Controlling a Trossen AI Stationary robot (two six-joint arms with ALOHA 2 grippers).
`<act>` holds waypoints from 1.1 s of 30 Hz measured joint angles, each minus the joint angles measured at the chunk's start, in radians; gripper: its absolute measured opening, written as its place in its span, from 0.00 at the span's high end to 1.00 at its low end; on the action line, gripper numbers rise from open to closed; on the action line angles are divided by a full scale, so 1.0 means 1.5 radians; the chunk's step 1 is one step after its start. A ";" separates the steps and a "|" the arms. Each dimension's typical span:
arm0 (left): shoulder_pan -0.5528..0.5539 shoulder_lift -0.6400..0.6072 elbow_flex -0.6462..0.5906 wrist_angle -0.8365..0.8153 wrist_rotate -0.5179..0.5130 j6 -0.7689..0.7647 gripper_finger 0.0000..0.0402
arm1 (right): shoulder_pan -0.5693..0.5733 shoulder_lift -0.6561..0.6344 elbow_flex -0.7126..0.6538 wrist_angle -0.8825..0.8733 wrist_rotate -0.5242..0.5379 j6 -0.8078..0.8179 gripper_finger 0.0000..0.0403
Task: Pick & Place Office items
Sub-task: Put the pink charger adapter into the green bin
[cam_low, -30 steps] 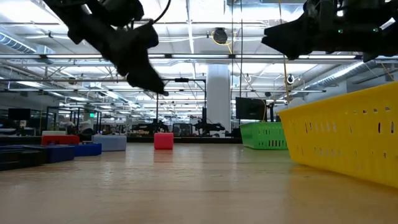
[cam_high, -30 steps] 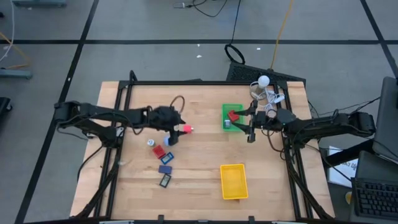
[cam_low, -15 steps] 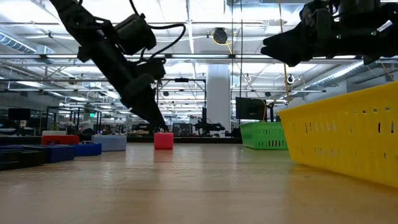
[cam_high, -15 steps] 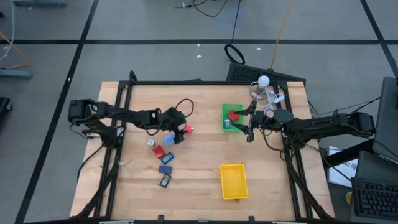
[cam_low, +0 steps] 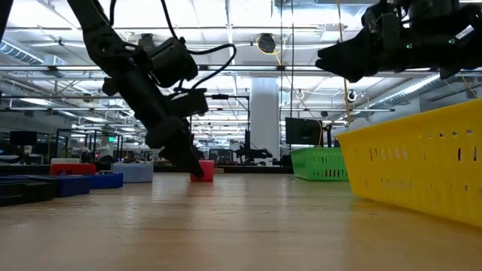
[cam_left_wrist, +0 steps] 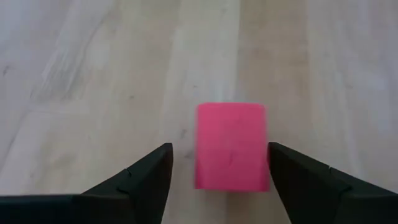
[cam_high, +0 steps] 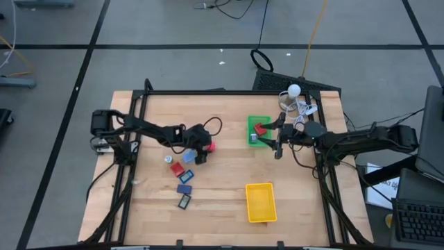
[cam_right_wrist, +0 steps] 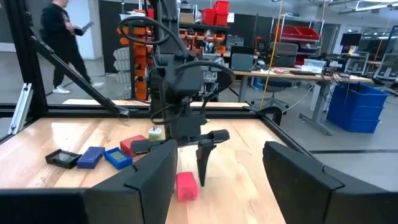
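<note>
The small pink-red block (cam_left_wrist: 231, 147), a plain rectangular piece, lies on the wooden table (cam_high: 222, 173) between the spread fingers of the left gripper (cam_left_wrist: 217, 171), untouched. The right gripper (cam_right_wrist: 217, 168) hangs open beside the green tray (cam_high: 258, 119), whose contents are hard to make out

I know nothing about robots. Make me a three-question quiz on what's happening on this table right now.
1. True or false: the left gripper has its fingers spread on either side of the pink block.
2. Which tray has items in it: green or yellow?
3. Where is the right gripper: A) above the table beside the green tray, B) inside the yellow tray?

Key: 1 true; 2 green; 3 A.
</note>
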 joint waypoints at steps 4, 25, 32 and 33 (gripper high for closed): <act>0.009 0.015 0.000 0.016 0.003 -0.002 0.40 | 0.000 0.022 0.000 0.000 0.000 0.033 0.45; 0.016 0.003 0.000 0.177 0.089 -0.058 0.62 | 0.001 0.107 0.001 0.052 0.070 0.039 0.45; 0.015 0.009 0.001 0.355 0.277 -0.186 0.62 | 0.046 0.190 0.015 0.067 0.141 -0.111 0.44; 0.016 0.011 0.001 0.361 0.296 -0.209 0.62 | 0.054 0.209 0.026 0.067 0.155 -0.130 0.43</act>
